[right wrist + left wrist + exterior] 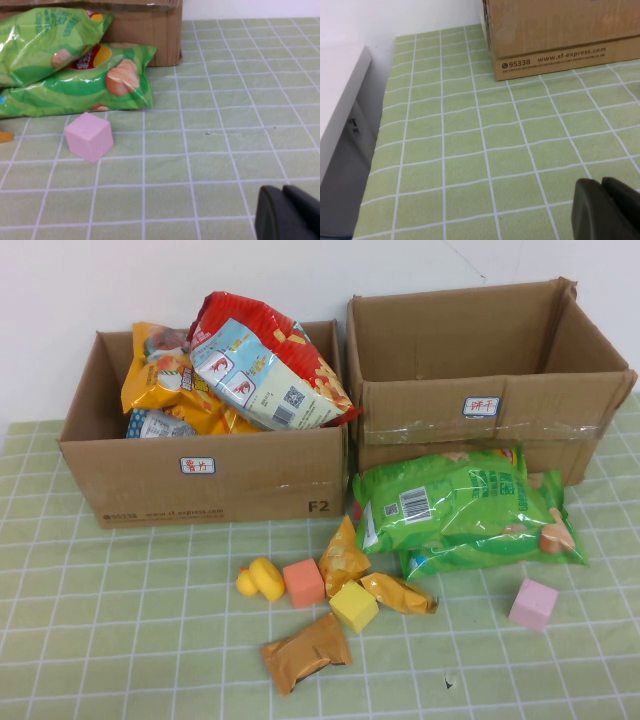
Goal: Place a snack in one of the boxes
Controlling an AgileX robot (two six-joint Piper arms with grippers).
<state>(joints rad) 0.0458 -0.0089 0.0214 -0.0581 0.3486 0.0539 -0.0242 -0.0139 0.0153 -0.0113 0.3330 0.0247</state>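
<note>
Two cardboard boxes stand at the back. The left box (200, 475) holds several snack bags. The right box (490, 350) looks empty. Two green snack bags (455, 505) lie in front of the right box and show in the right wrist view (75, 85). Small orange snack packets (343, 558) and a brown packet (305, 650) lie in the middle. My left gripper (602, 200) is shut and empty above the mat, left of the left box (560, 40). My right gripper (285, 207) is shut and empty, above the mat to the right of the pink cube (89, 136). Neither arm shows in the high view.
A yellow duck (262, 578), an orange cube (303, 582) and a yellow cube lie among the packets, and a pink cube lies apart to their right. The mat's left edge and a white ledge (340, 100) show in the left wrist view.
</note>
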